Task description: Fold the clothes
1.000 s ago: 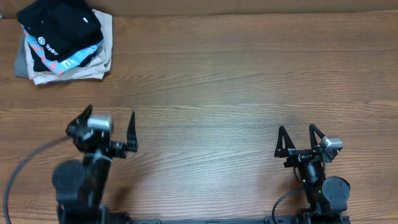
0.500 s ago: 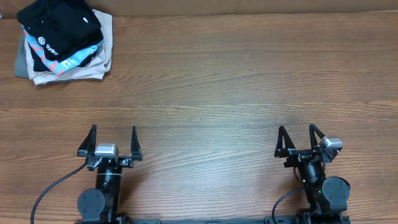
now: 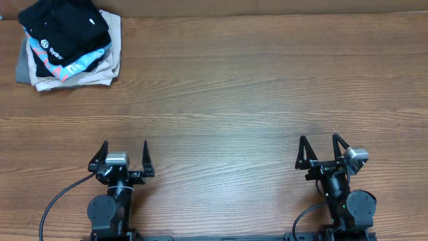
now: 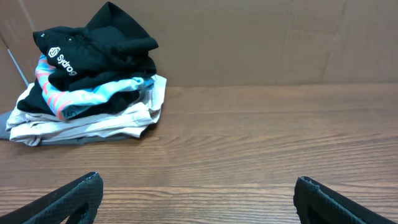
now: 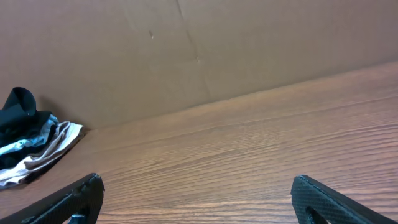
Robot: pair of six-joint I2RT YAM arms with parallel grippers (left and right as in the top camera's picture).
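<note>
From where I stand there is one table (image 3: pixel 254 87) and two grippers, the left gripper (image 3: pixel 124 144) and the right gripper (image 3: pixel 319 139), with two fingers apiece. One pile (image 3: pixel 100 73) holds four layers by my count: one black garment (image 3: pixel 63 23), one light blue shirt (image 3: pixel 85 63), one beige piece (image 3: pixel 112 33) and one grey piece (image 3: pixel 23 67).

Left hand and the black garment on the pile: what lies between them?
Overhead shows bare table and the edges of the pile's lower layers between left hand and black garment.
</note>
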